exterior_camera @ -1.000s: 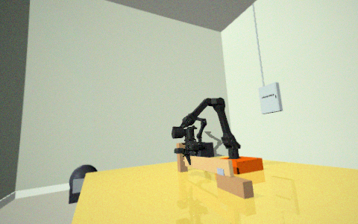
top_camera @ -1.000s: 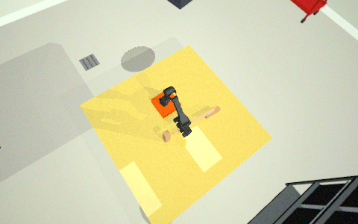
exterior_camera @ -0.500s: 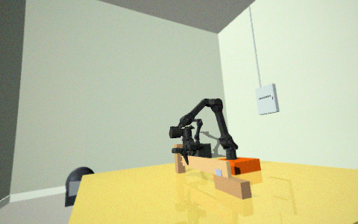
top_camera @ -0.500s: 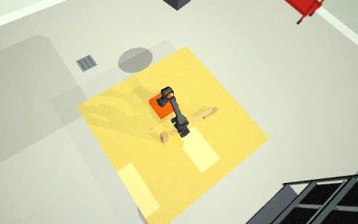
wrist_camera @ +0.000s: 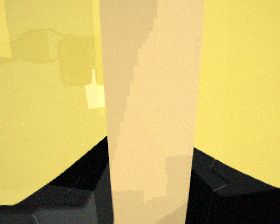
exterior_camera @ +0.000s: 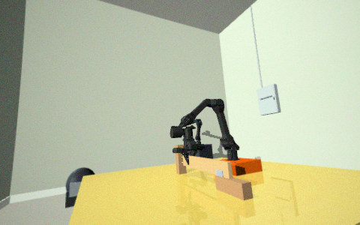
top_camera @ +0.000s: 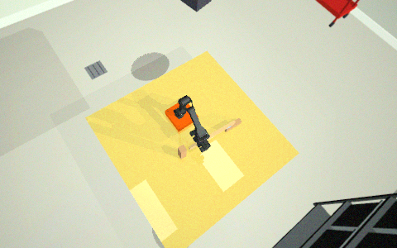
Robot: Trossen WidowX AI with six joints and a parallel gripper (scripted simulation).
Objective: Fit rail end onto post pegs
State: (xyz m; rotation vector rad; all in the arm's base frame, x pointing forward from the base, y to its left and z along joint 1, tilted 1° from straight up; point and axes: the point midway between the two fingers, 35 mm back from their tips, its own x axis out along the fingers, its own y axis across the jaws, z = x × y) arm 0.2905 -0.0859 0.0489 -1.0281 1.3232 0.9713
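Note:
The long wooden rail [top_camera: 217,133] [exterior_camera: 209,165] [wrist_camera: 156,100] is between the fingers of my gripper [exterior_camera: 186,159] [wrist_camera: 138,143], which is shut on it. The rail is off the table. The wooden post [top_camera: 182,152] [exterior_camera: 180,165] stands upright beyond the rail's near end, with a small gap between them in the top view. The rail's other end is at the pale bracket [exterior_camera: 220,173] on the low footboard block [top_camera: 237,121] [exterior_camera: 237,188]; I cannot tell whether it is fully seated. The pegs and the holes cannot be made out. My gripper hides part of the rail near the post.
The arm's orange base [top_camera: 179,120] [exterior_camera: 248,166] stands on the yellow table [top_camera: 260,153] [exterior_camera: 130,195], to one side of the rail. Bright light patches and shadows lie on the table top. A black shelf unit [top_camera: 351,223] stands beyond the table.

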